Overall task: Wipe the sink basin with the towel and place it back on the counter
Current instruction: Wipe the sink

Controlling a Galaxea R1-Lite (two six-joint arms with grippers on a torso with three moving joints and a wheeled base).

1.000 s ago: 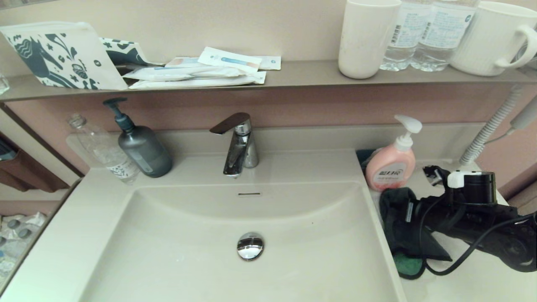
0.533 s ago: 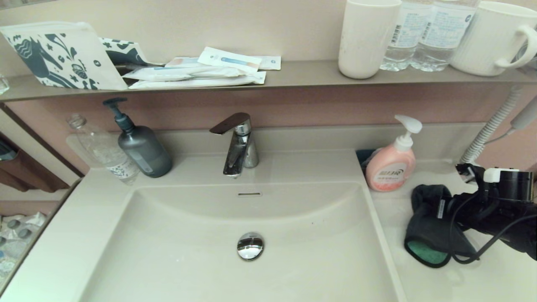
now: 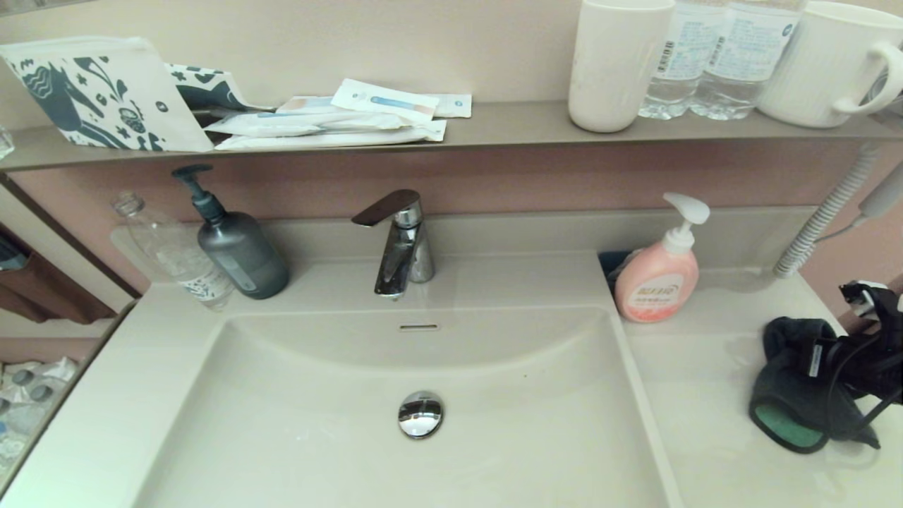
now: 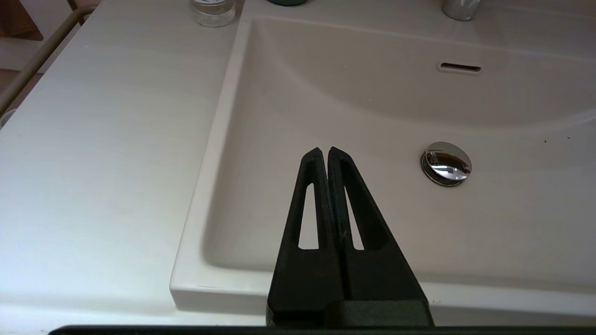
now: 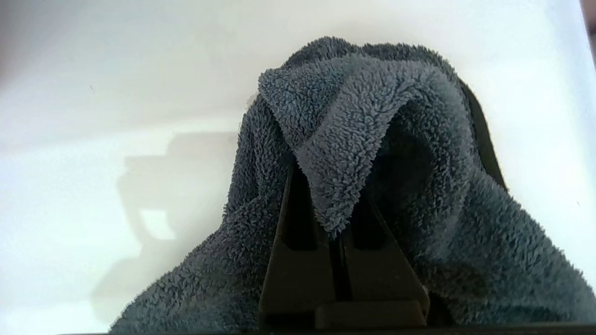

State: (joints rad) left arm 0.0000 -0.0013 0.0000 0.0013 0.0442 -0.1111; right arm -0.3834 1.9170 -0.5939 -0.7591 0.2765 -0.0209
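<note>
Pink soap bottle (image 3: 657, 276) stands beside the towel (image 3: 794, 395).

Head view looks down across the sink basin (image 3: 423, 423), shared with the closer left wrist; right wrist hugs the towel (image 5: 372, 153).

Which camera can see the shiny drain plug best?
The left wrist view: the drain plug looks big and unblocked there. The head view shows it smaller, in the sink basin. The right wrist view misses it.
</note>
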